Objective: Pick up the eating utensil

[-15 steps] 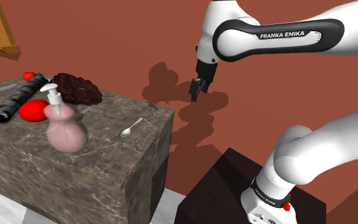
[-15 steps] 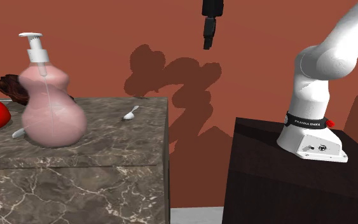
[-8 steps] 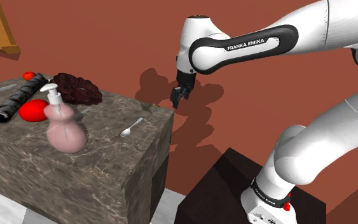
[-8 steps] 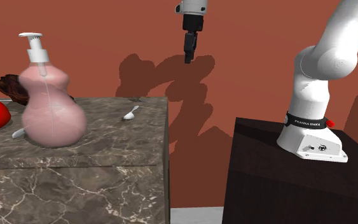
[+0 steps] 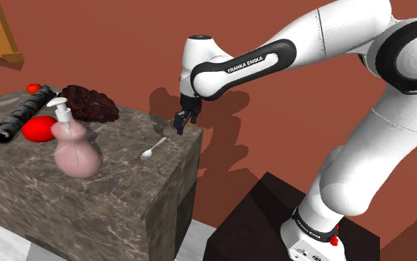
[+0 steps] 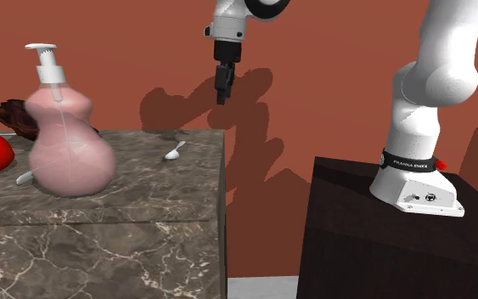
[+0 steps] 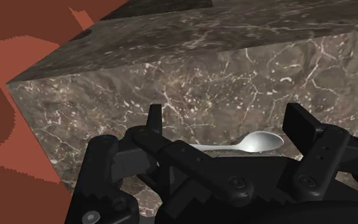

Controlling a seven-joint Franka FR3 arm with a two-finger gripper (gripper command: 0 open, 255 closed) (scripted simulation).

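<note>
A small silver spoon [image 5: 153,149] lies flat on the marble-patterned counter [image 5: 118,185], near its end at the shoulder view's right. The same spoon [image 6: 175,152] lies near the counter's far right corner in the second exterior view. My black gripper [image 5: 178,124] hangs above that end of the counter, a little up and to the right of the spoon, pointing down. It is open and holds nothing. In the wrist view the spoon [image 7: 247,144] lies on the counter top just beyond the gripper [image 7: 225,122], whose fingers stand well apart.
A pink pump bottle [image 5: 75,144] stands left of the spoon. Behind it lie a red object [image 5: 38,128], a dark textured rod [image 5: 23,113] and a dark brown lump [image 5: 88,104]. The red-brown wall is close behind. My dark stand [image 5: 273,215] sits right of the counter.
The arm has swung to the shoulder view's left and lowered, carrying the gripper from beside the wall to over the counter's right end. The spoon and other things have not moved.
</note>
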